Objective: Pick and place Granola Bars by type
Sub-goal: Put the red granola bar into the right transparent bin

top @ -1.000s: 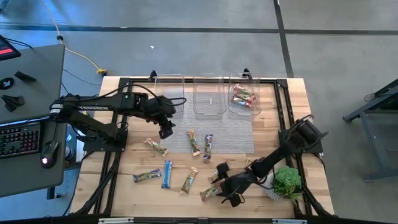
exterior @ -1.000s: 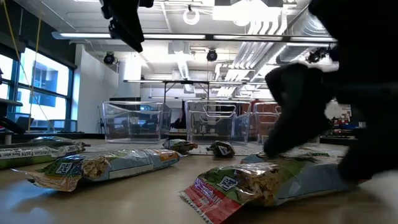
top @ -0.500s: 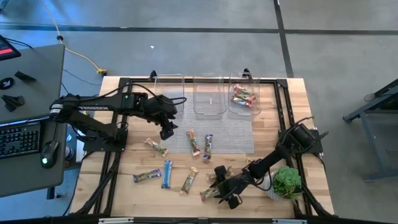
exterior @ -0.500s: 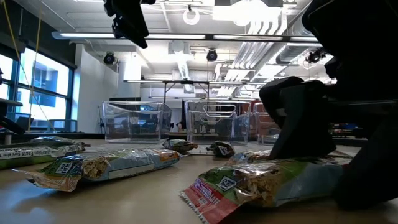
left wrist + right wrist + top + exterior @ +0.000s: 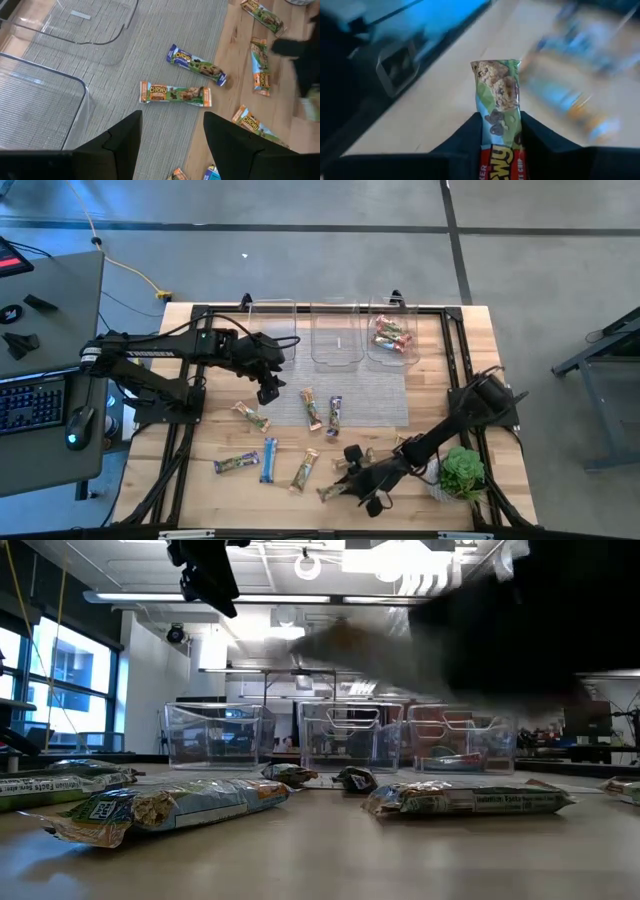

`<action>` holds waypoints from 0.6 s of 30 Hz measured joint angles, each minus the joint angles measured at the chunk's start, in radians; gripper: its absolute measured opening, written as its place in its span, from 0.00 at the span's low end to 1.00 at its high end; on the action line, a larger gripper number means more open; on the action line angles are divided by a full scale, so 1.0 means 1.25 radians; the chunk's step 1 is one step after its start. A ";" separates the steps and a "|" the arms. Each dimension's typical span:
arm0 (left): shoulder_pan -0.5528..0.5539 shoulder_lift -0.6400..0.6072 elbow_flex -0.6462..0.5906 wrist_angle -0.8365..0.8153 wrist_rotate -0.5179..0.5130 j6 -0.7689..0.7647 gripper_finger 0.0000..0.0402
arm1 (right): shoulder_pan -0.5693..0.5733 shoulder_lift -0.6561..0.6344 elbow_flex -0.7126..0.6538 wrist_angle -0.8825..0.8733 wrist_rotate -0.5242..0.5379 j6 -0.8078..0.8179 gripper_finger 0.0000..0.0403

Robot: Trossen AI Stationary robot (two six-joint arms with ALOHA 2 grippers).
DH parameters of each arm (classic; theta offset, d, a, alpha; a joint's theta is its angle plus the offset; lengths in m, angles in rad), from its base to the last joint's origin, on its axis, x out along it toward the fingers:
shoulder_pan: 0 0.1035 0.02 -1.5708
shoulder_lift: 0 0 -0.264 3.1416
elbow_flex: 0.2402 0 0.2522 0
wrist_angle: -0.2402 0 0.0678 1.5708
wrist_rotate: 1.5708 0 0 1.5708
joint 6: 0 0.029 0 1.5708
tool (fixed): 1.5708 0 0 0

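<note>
Several granola bars lie flat on the wooden table (image 5: 200, 430) and the grey mat (image 5: 370, 395), among them a green one (image 5: 175, 94) and a purple one (image 5: 196, 64). A green-and-red bar (image 5: 497, 95) (image 5: 330, 493) sits between the fingers of my right gripper (image 5: 499, 145) (image 5: 347, 483), near the table's front edge. In the low view this gripper and bar are a dark blur (image 5: 480, 630) above the table. My left gripper (image 5: 172, 145) (image 5: 268, 388) hangs open above the mat's left part, with nothing in it. My right gripper pinches the green-and-red bar between its two fingers (image 5: 465, 137), on the two long edges of its red end (image 5: 497, 131). The fingers slant down toward the table's left and lie along the bar. Its green end (image 5: 496, 70) sticks out ahead of the fingertips, clear of the table.
Three clear bins stand at the far edge: left (image 5: 270, 330), middle (image 5: 338, 335), and right (image 5: 392, 335) with red bars in it. A green potted plant (image 5: 462, 472) stands at the near right, beside my right arm. Another bar (image 5: 470, 800) lies under the lifted gripper.
My right gripper has shut on the green-and-red bar, which lay flat on the table, and has risen with it. The bar is now lifted clear, and the bar behind it has come into the low view.
</note>
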 joint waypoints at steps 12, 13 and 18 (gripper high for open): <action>0.000 0.000 0.000 0.000 0.007 0.000 0.51 | -0.040 -0.461 0.014 -0.474 0.641 -0.258 0.25; 0.000 0.000 0.000 0.000 0.011 0.000 0.51 | -0.057 -0.500 0.014 -0.530 0.687 -0.240 0.24; 0.000 0.000 0.000 0.004 0.014 0.000 0.51 | -0.220 -0.659 0.014 -0.743 0.748 -0.063 0.21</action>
